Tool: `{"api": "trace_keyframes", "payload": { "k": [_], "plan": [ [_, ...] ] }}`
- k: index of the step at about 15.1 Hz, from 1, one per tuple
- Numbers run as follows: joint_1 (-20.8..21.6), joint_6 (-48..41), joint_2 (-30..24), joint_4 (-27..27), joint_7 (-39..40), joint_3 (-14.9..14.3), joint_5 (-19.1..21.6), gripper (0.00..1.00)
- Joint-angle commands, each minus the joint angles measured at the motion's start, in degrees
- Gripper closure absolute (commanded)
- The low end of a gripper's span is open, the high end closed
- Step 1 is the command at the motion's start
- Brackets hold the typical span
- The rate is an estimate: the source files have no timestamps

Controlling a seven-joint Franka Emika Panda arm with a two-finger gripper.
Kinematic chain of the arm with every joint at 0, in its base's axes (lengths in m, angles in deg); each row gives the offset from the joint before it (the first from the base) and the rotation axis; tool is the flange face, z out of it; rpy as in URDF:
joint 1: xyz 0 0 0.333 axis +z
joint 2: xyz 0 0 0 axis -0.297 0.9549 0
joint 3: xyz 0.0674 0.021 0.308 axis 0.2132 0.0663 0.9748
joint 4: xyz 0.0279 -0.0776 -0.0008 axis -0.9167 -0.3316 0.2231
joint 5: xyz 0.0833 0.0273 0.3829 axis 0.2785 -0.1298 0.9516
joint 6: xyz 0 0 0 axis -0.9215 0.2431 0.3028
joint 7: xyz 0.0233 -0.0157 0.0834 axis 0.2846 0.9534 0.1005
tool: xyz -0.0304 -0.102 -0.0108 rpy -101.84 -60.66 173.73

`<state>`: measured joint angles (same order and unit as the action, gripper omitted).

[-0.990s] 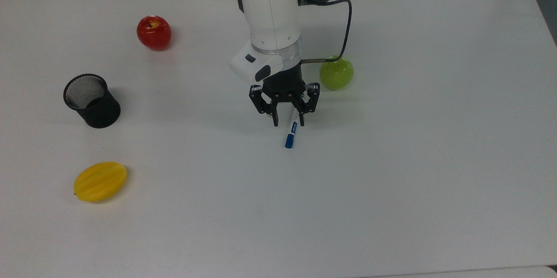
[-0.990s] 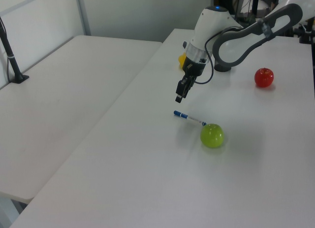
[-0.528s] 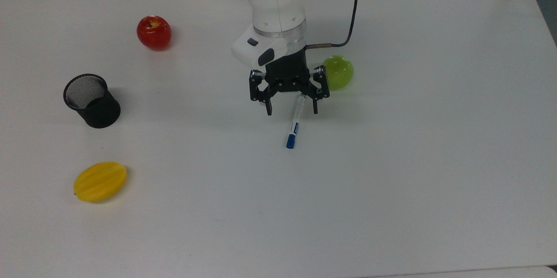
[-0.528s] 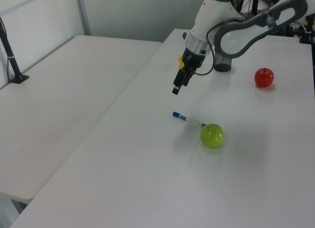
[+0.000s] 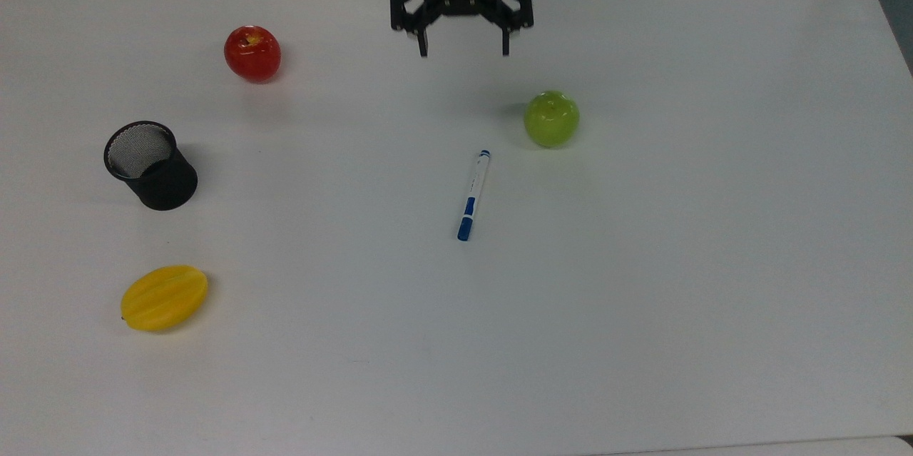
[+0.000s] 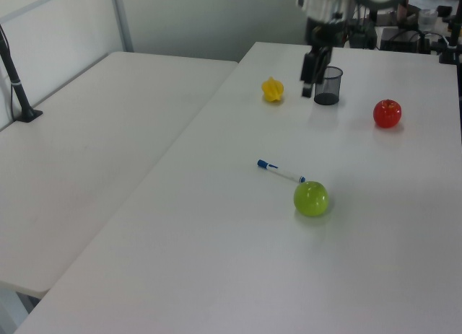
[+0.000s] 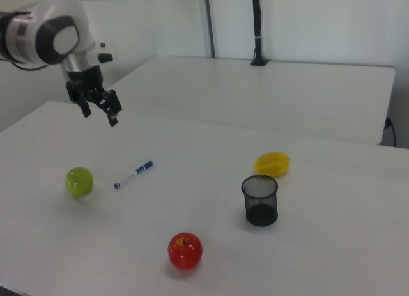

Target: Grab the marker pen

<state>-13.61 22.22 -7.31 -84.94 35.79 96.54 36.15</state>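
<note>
Black gripper [image 5: 462,51] is seen raised above the table's far edge in the top view, fingers spread wide, nothing held. Marker pen [image 5: 473,195] lies flat on the white table [image 5: 713,263], well apart from it, around the top view's middle, near the green apple [image 5: 551,118]. Long axis runs nearly top-to-bottom, blue cap lowest; fingers stand across it, so a descent over the barrel is judged needed.

Marker pen [image 5: 473,194] flat on table [image 5: 642,263]

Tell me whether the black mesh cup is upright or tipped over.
Upright. The black mesh cup stands on its base on the table, round open mouth facing up.
</note>
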Motion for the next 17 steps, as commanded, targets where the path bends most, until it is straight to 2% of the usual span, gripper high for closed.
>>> {"api": "trace_keyframes", "payload": {
  "k": [1,3,6,7,9,13,17],
  "plan": [
    [-1.9,-12.8,-8.4,-1.4,-0.6,-0.6,1.0,0.00],
    [-2.4,-16.7,-10.0,-0.7,-0.6,-1.1,0.9,0.00],
    [-1.4,-17.6,-12.3,-0.2,0.3,-6.8,1.0,0.00],
    [0.3,-16.6,-11.9,0.1,0.5,-9.3,1.0,0.00],
    [1.6,-12.7,-11.2,0.2,2.3,-11.8,1.0,0.00],
    [1.0,-7.1,-8.8,0.3,9.0,-12.1,1.0,0.00],
    [0.8,-6.8,-8.7,0.3,9.3,-12.0,0.5,0.00]
  ]
}}
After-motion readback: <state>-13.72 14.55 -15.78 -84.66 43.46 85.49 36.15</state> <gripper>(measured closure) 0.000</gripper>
